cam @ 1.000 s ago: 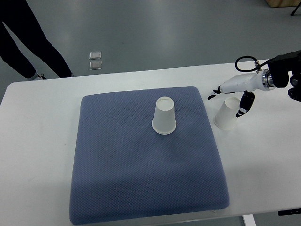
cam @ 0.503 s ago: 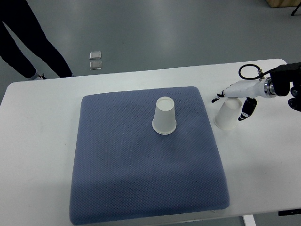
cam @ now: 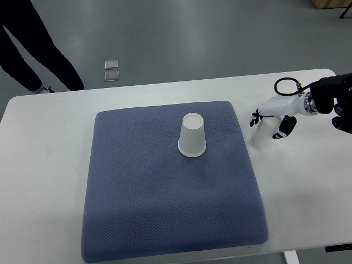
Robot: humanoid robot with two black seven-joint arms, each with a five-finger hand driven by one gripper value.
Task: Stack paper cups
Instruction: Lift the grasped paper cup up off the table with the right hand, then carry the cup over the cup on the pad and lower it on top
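Paper cups numbered two, both upside down and plain white, with no print I could read on either. One cup [cam: 192, 136] stood on the blue cushion [cam: 165, 209], towards the middle of its far edge. The other cup [cam: 265, 135] stood on the bare white table [cam: 49, 165] just off the cushion's far right corner. My right hand [cam: 270, 115] sat over that second cup, its white palm on the cup's top and dark-tipped fingers [cam: 284, 128] spread down either side of it; whether they gripped or merely touched I could not tell.
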